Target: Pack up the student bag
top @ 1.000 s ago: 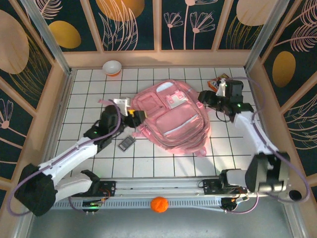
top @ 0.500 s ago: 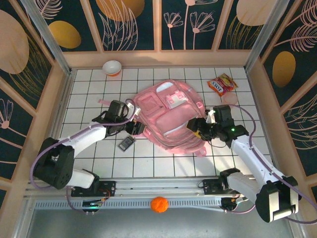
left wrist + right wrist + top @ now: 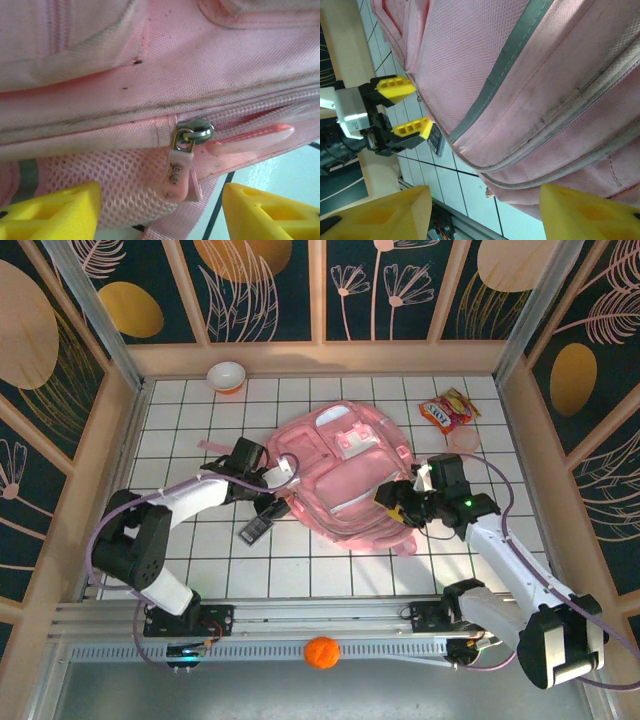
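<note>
Evidently early: the large soft pink fabric backpack (image 3: 345,480) is lying flat mid-tabletop (image 3: 180,420). The left gripper (image 3: 160,215), jaws wide and empty, is facing its metal zip slider (image 3: 195,132). The right gripper (image 3: 482,210), jaws equally wide, is hovering beside its edge. The orange snack packet (image 3: 447,410) is lying unpacked.

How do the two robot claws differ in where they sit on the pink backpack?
The left gripper sits at the student bag's left edge, facing a zipper pull; the right gripper sits at its lower right side, facing a grey stripe. Both have yellow fingers, open and holding nothing.
</note>
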Robot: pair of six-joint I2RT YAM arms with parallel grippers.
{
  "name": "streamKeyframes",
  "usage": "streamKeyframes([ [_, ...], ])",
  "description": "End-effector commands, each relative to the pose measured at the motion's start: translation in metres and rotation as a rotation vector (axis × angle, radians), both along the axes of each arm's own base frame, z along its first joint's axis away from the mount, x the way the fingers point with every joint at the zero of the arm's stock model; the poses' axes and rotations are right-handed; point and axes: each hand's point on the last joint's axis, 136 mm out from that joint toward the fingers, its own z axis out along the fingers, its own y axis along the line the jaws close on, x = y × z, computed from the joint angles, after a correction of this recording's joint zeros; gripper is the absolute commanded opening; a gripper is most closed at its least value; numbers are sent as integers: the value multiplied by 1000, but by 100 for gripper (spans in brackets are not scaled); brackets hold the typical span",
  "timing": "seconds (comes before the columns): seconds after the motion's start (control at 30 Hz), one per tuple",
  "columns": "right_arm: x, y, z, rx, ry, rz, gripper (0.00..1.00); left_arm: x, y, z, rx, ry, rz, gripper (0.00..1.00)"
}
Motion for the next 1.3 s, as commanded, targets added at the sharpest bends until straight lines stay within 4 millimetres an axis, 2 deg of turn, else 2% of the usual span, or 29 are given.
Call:
streamKeyframes([
  [0.0, 1, 2, 4, 3, -9, -11, 59, -8, -10, 1, -30, 10, -129, 59],
  [0.1, 0, 2, 4, 2, -12, -13, 59, -16, -16, 3, -67, 53, -172, 49],
  [0.23, 0, 1, 2, 4, -14, -24, 58, -24, -22, 9, -128, 61, -179, 39],
  [0.37, -1, 5, 1, 18, -13, -16, 58, -26, -29, 21, -186, 59, -180, 38],
  [0.53, -2, 7, 1, 19, -15, -11, 58, -26, -29, 21, -189, 70, -159, 33],
  [0.6, -2, 7, 1, 17, -14, -12, 58, -18, -24, 16, -164, 49, -106, 31],
  [0.7, -2, 7, 0, 15, -14, -13, 59, -6, -15, 5, -100, 20, -34, 34],
  [0.9, -3, 8, 1, 17, -14, -11, 59, 3, -14, 0, -90, 29, 14, 31],
  [1.13, -5, 7, -3, 27, -1, -43, 59, -2, -18, 11, -127, 23, -4, 15],
  [1.27, -3, 14, 5, 61, -15, -55, 58, -1, -14, 19, -116, -20, 1, 8],
])
